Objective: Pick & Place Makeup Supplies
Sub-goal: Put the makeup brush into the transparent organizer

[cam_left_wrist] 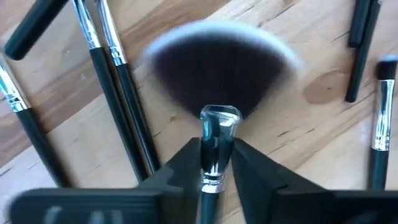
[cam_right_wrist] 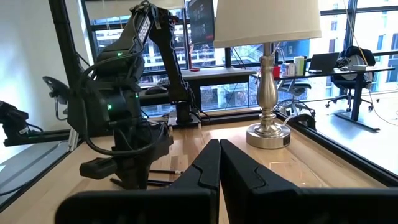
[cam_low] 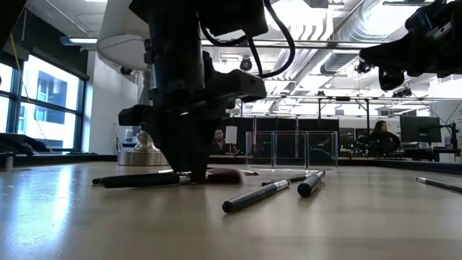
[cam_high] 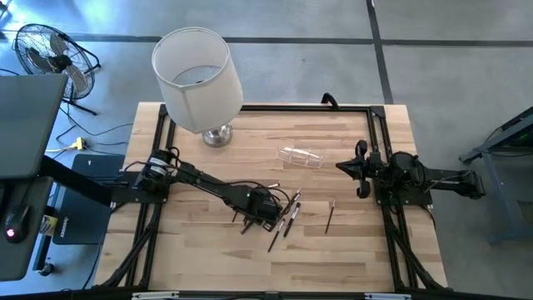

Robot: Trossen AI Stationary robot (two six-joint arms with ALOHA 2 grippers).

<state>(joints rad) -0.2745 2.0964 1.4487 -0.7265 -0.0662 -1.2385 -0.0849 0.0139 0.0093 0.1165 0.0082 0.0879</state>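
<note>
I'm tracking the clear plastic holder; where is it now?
In the high view the clear plastic holder stands upright at the table's middle rear, right of the lamp, beyond the brushes.

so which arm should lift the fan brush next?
Left. Its hand is already down in the brush pile, fingers either side of the fan brush at its ferrule. The right hand is shut, parked at the table's right edge, well away from the brushes.
</note>
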